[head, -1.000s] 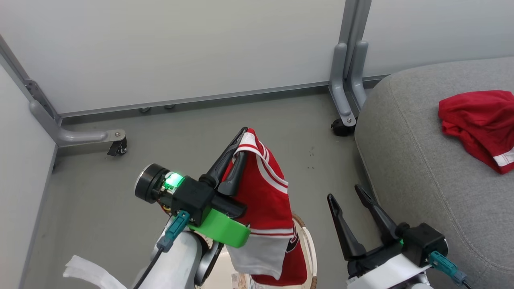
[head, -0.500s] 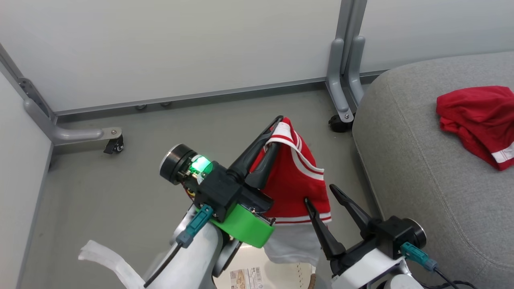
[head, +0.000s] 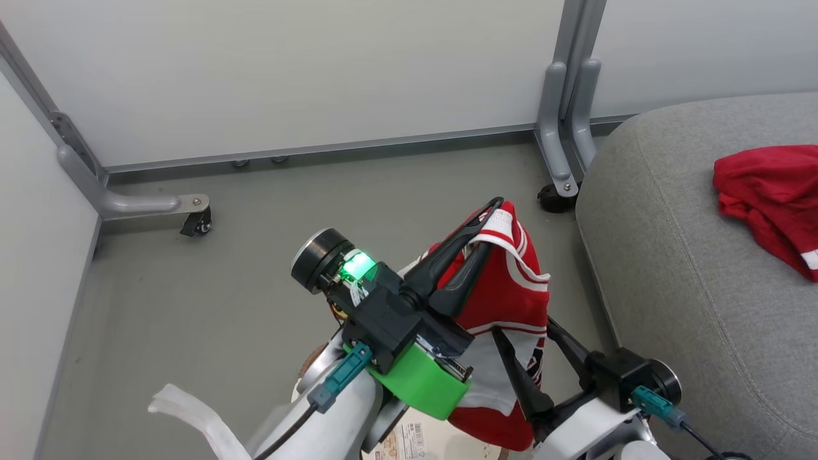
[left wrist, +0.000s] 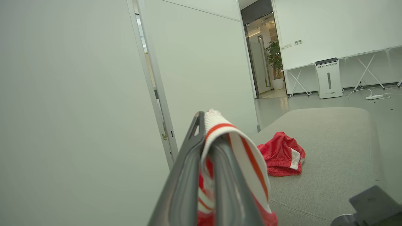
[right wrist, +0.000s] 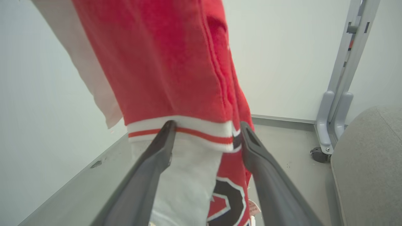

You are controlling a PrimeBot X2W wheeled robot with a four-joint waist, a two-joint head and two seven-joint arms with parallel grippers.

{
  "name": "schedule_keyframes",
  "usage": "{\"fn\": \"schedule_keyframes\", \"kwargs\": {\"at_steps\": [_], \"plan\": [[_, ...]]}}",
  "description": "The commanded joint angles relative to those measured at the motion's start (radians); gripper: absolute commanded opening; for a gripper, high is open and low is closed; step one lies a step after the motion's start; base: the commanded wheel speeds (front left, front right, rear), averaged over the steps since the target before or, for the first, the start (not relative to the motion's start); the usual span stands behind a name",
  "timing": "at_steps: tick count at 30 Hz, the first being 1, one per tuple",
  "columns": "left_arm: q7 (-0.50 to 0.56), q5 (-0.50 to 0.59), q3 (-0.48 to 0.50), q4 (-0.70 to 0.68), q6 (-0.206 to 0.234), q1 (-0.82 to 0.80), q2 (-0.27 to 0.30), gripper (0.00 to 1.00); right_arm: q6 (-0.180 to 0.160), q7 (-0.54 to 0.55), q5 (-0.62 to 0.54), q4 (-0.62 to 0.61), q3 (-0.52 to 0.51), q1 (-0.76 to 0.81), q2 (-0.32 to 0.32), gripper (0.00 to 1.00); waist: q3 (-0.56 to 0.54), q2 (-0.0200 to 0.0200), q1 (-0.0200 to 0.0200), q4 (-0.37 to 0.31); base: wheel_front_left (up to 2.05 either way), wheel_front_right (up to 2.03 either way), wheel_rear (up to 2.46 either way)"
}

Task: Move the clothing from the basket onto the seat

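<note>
The red jersey (head: 511, 294) with white stripe trim hangs in the air, and my left gripper (head: 493, 223) is shut on its striped edge. The left wrist view shows that edge (left wrist: 220, 125) pinched between the left gripper's (left wrist: 207, 138) fingers. My right gripper (head: 523, 326) is open, lower right of the left one. Its two fingers stand on either side of the hanging jersey (right wrist: 176, 69), level with the trim, right gripper (right wrist: 206, 125) not closed on it. A red garment (head: 767, 191) lies on the grey seat (head: 671, 255) at the right. The basket (head: 436, 434) is mostly hidden under my arms.
White partition panels wall off the back and left. Their grey metal legs end in castors (head: 553, 195) beside the seat's corner and at the left (head: 198, 223). Grey floor (head: 255, 268) lies between them. A white air purifier (left wrist: 328, 78) stands far beyond the seat.
My left gripper has carried the jersey to the right, nearer the seat. The right gripper has moved left and its open fingers now flank the hanging cloth. The camera shifted slightly.
</note>
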Motion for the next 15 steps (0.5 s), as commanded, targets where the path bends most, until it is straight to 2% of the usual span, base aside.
{"fn": "schedule_keyframes", "kwargs": {"at_steps": [1,7,8,9,15], "plan": [[0.000,-0.004,0.000,-0.006,-0.003,-0.019,-0.001,0.00,-0.001,0.000,0.012,0.021,0.010,-0.008,-0.008,1.00,-0.001,0.0000,0.0000,0.002,0.00,0.00,0.00],[0.000,0.000,-0.003,-0.012,-0.004,-0.019,-0.001,0.00,-0.001,0.000,0.029,0.052,0.040,-0.025,-0.017,1.00,-0.004,0.0000,0.0000,0.002,0.00,0.00,0.00],[0.000,0.001,-0.003,-0.011,-0.005,-0.019,-0.001,0.00,-0.001,0.000,0.032,0.052,0.051,-0.030,-0.022,0.82,-0.004,0.0000,0.0000,0.002,0.00,0.00,0.00],[0.000,0.002,-0.002,-0.009,-0.005,-0.020,0.000,0.00,-0.001,0.000,0.039,0.058,0.067,-0.033,-0.028,0.02,-0.003,0.0000,0.0000,0.002,0.00,0.00,0.00],[0.000,-0.008,0.000,-0.008,-0.008,-0.019,0.000,0.00,-0.001,0.000,0.045,0.062,0.085,-0.041,-0.049,0.00,0.001,0.0000,0.0000,0.008,0.00,0.00,0.00]]}}
